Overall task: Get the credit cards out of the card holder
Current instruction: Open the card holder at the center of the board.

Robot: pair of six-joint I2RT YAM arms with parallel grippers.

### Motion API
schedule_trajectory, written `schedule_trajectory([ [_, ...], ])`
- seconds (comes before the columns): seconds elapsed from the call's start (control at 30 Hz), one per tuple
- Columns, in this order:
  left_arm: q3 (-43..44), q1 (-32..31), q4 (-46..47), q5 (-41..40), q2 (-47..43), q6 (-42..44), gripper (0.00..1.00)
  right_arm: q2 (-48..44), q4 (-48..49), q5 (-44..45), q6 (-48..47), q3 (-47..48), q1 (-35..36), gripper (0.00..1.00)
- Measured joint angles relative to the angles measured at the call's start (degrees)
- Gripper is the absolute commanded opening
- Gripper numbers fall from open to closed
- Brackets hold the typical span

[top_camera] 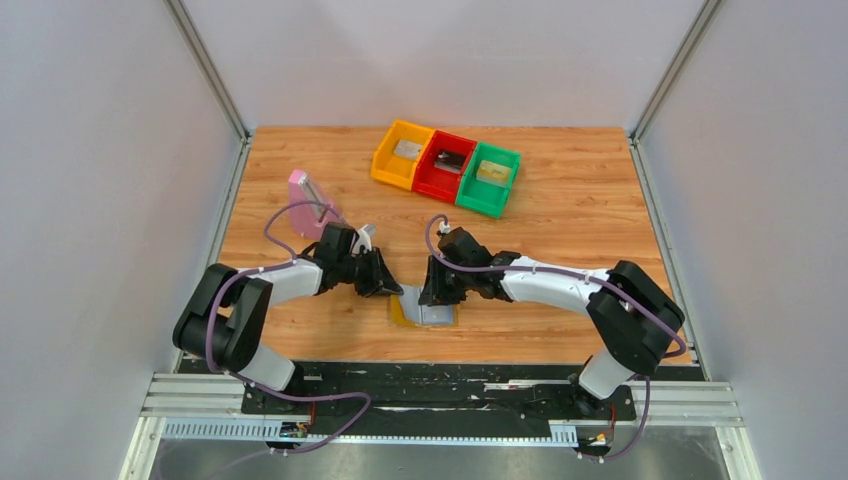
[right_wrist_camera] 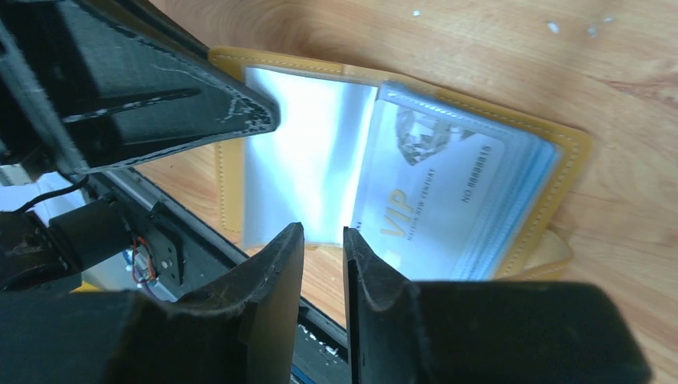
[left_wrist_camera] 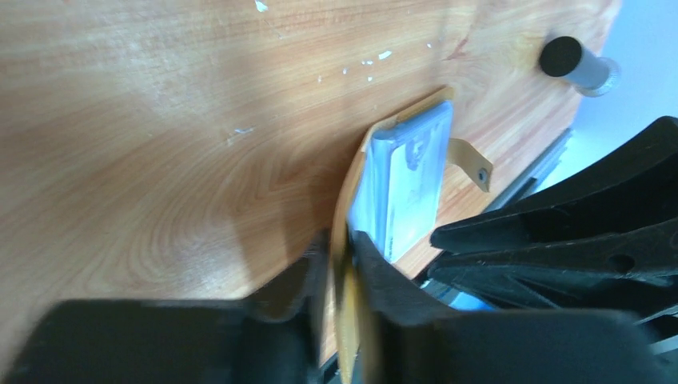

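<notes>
The card holder [top_camera: 425, 312] lies open near the front edge, mustard-tan outside, light blue inside. My left gripper [top_camera: 390, 287] is shut on its raised left cover [left_wrist_camera: 345, 240]; the blue sleeves [left_wrist_camera: 408, 180] and tan tab [left_wrist_camera: 472, 162] show beyond. My right gripper [top_camera: 433, 296] is over the holder's near edge; its jaws [right_wrist_camera: 323, 232] stand a narrow gap apart with nothing between them. A silver-grey VIP card [right_wrist_camera: 436, 196] sits in the top clear sleeve of the holder [right_wrist_camera: 572, 160]. Single cards lie in the yellow [top_camera: 406, 149], red [top_camera: 450, 160] and green [top_camera: 493, 171] bins.
Three joined bins stand at the back: yellow [top_camera: 385, 160], red [top_camera: 432, 178], green [top_camera: 478, 198]. A pink block [top_camera: 305, 205] stands left of centre. A black rod [left_wrist_camera: 572, 64] shows in the left wrist view. The table's front rail [top_camera: 420, 375] is close in front of the holder.
</notes>
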Motion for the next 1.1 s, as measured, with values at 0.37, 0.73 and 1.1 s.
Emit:
schedule_trajectory([
  [0.37, 8.09, 0.00, -14.56, -5.42, -1.16, 3.91, 0.57, 2.10, 0.57, 0.42, -0.17, -0.33, -0.63, 0.20],
  [0.73, 11.65, -0.39, -15.58, -0.52, -9.20, -1.95, 0.33, 5.14, 6.34, -2.73, 1.68, -0.28, 1.05, 0.15],
  [1.1, 5.88, -2.03, -5.18, 2.29, -4.04, -9.22, 0.09, 8.41, 8.92, -3.82, 4.02, -0.28, 1.92, 0.14],
])
